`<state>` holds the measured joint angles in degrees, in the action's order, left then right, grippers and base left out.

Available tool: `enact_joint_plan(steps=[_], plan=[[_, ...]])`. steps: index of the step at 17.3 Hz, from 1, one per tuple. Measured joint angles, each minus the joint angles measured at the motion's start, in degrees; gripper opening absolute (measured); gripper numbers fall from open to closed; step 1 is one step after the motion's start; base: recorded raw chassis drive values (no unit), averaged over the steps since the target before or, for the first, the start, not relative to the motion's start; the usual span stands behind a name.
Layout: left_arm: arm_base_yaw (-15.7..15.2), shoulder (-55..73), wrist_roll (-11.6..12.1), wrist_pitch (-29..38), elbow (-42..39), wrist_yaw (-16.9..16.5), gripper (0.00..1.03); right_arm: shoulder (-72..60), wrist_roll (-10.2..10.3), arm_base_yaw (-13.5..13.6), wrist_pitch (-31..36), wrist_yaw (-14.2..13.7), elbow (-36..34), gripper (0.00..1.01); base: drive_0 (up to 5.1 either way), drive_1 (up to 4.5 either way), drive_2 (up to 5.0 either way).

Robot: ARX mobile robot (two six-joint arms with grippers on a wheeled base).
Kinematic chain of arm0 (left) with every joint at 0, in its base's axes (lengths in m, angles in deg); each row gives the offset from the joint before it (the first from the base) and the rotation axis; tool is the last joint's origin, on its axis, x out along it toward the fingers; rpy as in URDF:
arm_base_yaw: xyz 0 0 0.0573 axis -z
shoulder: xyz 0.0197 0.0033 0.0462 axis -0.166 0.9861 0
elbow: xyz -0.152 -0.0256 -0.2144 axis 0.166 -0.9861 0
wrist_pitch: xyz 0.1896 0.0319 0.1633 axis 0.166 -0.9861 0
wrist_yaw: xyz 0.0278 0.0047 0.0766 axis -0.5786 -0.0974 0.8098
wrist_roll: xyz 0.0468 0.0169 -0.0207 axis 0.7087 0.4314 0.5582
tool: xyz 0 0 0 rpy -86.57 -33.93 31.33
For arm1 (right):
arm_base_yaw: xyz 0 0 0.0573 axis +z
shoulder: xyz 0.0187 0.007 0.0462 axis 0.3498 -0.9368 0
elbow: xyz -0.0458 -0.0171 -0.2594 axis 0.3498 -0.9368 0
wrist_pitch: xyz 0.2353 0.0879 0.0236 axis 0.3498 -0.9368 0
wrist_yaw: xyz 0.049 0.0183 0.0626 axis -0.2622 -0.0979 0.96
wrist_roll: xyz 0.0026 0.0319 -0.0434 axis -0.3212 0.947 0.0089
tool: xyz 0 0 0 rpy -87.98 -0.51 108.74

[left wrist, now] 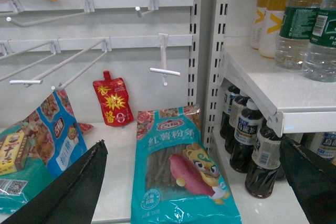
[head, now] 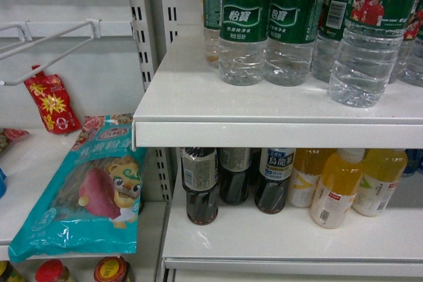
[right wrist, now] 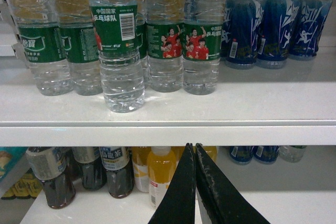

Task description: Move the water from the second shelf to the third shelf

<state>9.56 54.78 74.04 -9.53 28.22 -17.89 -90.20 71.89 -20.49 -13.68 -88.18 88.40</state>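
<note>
The water (head: pixel 367 44) is a clear ribbed bottle with a green label showing red-shirted players. It stands upright on the upper white shelf (head: pixel 264 107), a little in front of a row of similar bottles (head: pixel 246 24). The right wrist view shows the water (right wrist: pixel 119 51) up and to the left of my right gripper (right wrist: pixel 193 146). That gripper is shut with nothing in it, its tips level with the shelf's front edge (right wrist: pixel 252 134). My left gripper (left wrist: pixel 193 142) is open and empty over the left bay. Neither gripper shows in the head view.
On the shelf below stand dark drink bottles (head: pixel 200 186) and yellow juice bottles (head: pixel 336 186). Blue bottles (right wrist: pixel 273 24) stand to the right of the water row. A teal noodle packet (left wrist: pixel 181 169), a red pouch (left wrist: pixel 112 102) and white wire hooks (left wrist: pixel 79 64) fill the left bay.
</note>
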Motion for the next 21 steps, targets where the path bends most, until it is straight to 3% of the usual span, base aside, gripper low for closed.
enact_joint_plan(steps=[2, 3, 7, 8, 15, 16, 21], plan=[[0.0, 0.0, 0.0, 0.0, 0.0, 0.0, 0.98, 3.0, 0.0, 0.0, -4.0, 0.0, 0.0, 0.02, 0.0, 0.00, 0.0], [0.0, 0.0, 0.0, 0.0, 0.0, 0.0, 0.98, 8.4, 0.0, 0.0, -11.3, 0.0, 0.0, 0.02, 0.0, 0.00, 0.0], [0.0, 0.0, 0.0, 0.0, 0.0, 0.0, 0.98, 10.6, 0.0, 0.0, -11.2, 0.0, 0.0, 0.02, 0.0, 0.00, 0.0], [0.0, 0.0, 0.0, 0.0, 0.0, 0.0, 0.98, 10.6, 0.0, 0.0, -11.2, 0.0, 0.0, 0.08, 0.0, 0.00, 0.0], [0.0, 0.0, 0.0, 0.0, 0.0, 0.0, 0.98, 10.6, 0.0, 0.0, -11.2, 0.0, 0.0, 0.96, 0.0, 0.00, 0.0], [0.0, 0.0, 0.0, 0.0, 0.0, 0.0, 0.98, 10.6, 0.0, 0.0, -11.2, 0.0, 0.0, 1.00, 0.0, 0.00, 0.0], [0.0, 0.0, 0.0, 0.0, 0.0, 0.0, 0.98, 10.6, 0.0, 0.0, -11.2, 0.0, 0.0, 0.98, 0.0, 0.00, 0.0]])
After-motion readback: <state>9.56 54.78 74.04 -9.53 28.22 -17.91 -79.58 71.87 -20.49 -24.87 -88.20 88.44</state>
